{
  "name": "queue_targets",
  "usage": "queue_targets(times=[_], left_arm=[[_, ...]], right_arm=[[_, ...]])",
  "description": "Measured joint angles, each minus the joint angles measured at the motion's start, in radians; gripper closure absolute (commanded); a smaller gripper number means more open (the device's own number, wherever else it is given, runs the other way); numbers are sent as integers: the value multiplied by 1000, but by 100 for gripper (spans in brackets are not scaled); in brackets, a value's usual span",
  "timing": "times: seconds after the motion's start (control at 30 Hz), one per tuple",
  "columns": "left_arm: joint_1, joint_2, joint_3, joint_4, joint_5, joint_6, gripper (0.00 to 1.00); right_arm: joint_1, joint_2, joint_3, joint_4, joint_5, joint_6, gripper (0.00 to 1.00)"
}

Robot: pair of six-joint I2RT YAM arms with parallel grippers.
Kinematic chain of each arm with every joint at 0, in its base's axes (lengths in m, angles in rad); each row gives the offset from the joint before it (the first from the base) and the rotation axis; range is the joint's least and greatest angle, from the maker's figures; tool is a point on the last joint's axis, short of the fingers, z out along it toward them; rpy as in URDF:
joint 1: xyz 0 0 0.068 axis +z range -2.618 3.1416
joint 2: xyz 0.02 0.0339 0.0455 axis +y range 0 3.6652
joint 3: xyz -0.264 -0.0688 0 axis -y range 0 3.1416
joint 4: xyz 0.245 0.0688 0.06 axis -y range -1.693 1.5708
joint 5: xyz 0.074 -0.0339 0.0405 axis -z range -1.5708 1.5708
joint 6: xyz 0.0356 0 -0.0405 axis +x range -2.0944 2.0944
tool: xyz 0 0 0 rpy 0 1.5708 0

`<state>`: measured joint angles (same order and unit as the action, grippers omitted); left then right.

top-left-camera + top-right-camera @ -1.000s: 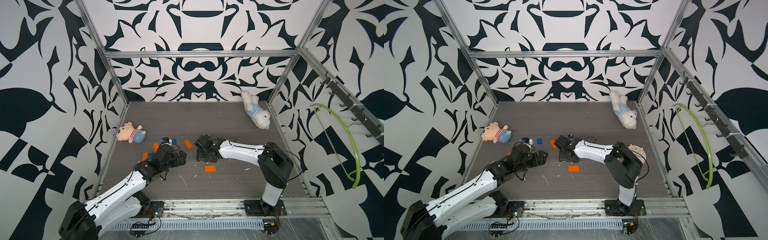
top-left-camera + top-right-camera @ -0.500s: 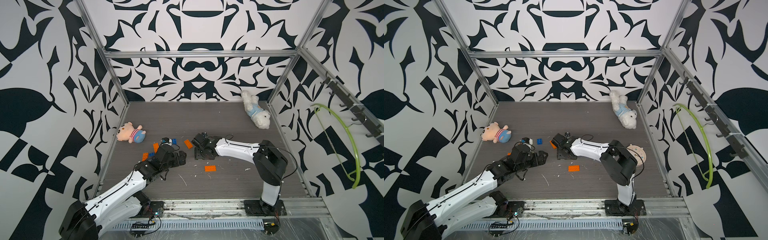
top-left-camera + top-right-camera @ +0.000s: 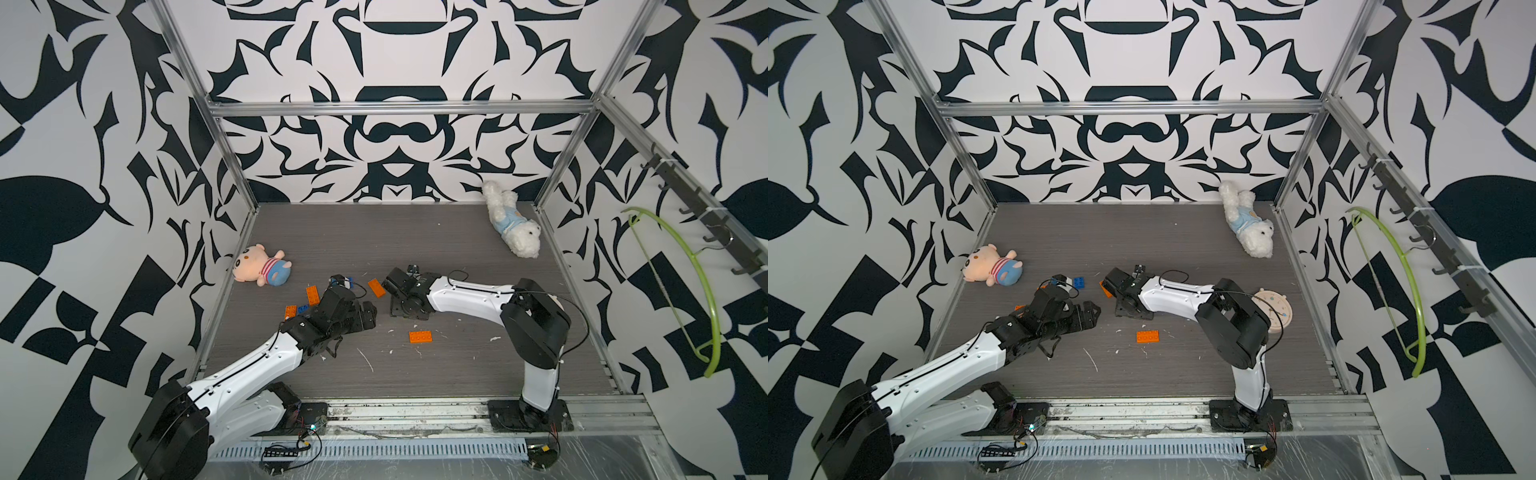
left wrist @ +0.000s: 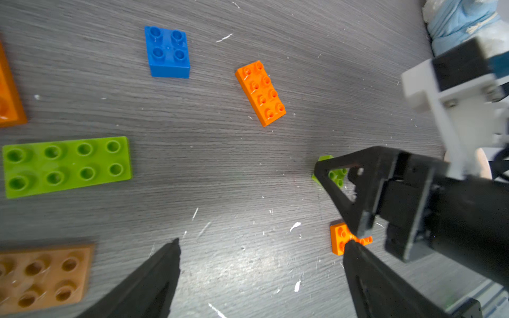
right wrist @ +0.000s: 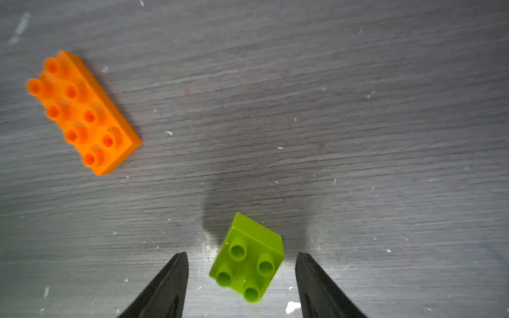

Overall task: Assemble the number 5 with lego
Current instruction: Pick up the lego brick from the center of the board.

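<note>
Four studs on small lime square brick (image 5: 249, 261), glossy plastic, resting on scuffed grey wood-grain worktop (image 5: 358, 110) between tips of my right pincer (image 5: 241, 254). Gaps both sides, released. Orange oblong brick (image 5: 82, 113) nearby. My left pincer (image 4: 261, 243) spread wide, empty.

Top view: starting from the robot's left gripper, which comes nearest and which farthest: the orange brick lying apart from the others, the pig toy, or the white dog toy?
From the left gripper, in a top view:
1. The orange brick, just to its right, toward the front edge.
2. The pig toy, by the left wall.
3. The dog toy, in the far right corner.
</note>
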<state>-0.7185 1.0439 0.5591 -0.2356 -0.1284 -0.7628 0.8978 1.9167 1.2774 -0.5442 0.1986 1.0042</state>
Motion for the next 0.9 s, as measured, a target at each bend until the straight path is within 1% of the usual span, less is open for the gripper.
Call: queue_targets(times=[0.07,0.2,0.37,0.5,0.57,0.6,0.63,0.73,0.8,0.9], left_arm=[[0,8,0,7,7,0,1],[0,21,0,15,20,0,1],[-2,25,0,24,24,-1,1],[-2,25,0,31,25,-4,1],[-2,25,0,31,25,-4,1],[-2,25,0,31,25,-4,1],[-3,25,0,31,25,-4,1],[-4,26,0,32,25,-5,1],[-5,30,0,34,25,-5,1],[-7,42,0,37,29,-6,1]], right_arm=[[0,16,0,0,0,16,41],[0,22,0,5,0,29,43],[0,21,0,11,0,26,40],[-5,21,0,11,0,22,47],[-6,21,0,11,0,22,52],[-6,21,0,11,1,20,52],[-6,21,0,12,1,18,52],[-6,21,0,12,0,11,45],[-6,21,0,10,1,10,44],[-6,21,0,8,6,7,47]])
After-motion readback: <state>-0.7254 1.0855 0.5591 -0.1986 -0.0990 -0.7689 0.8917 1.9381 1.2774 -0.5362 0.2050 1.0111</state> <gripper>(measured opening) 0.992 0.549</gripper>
